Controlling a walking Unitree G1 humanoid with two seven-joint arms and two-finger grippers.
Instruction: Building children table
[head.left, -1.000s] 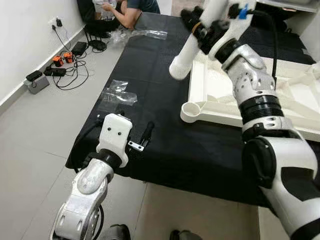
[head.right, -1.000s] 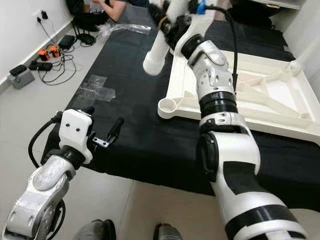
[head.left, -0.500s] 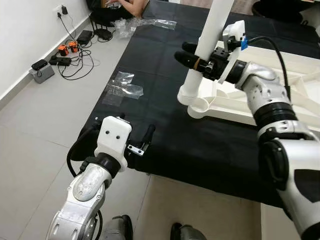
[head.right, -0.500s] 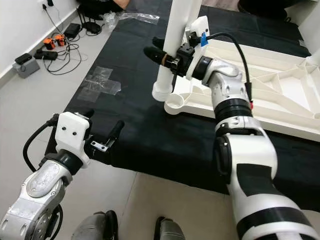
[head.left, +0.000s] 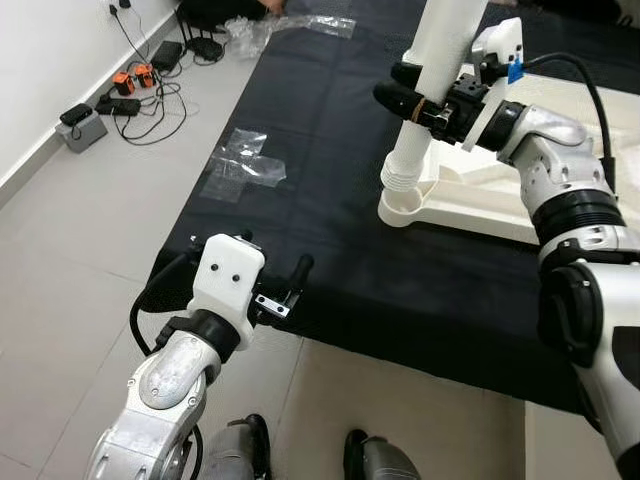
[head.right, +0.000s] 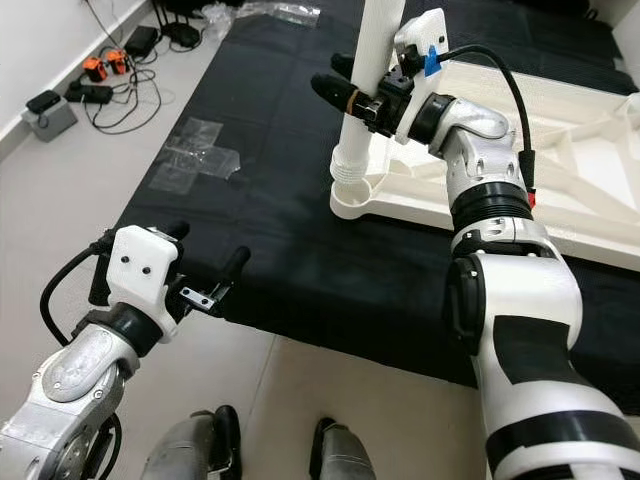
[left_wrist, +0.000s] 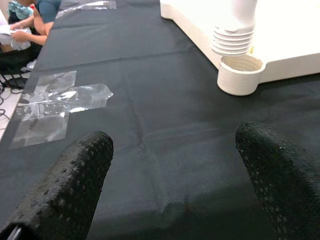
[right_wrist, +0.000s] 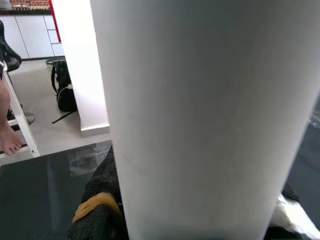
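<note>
Your right end effector (head.left: 418, 103) gripped white leg (head.left: 428, 90), threaded end just above tabletop (head.left: 560, 215) socket (left_wrist: 240, 74). Left end effector (left_wrist: 172, 172) hung open.

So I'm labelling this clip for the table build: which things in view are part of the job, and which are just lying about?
Part of the job:
- white table leg, held upright by the right gripper
- white tabletop, lying on the black cloth
- round corner socket, just under the leg's threaded end

Lying about:
- clear plastic wrap
- cables and chargers on the floor
- left gripper, open, idle
</note>
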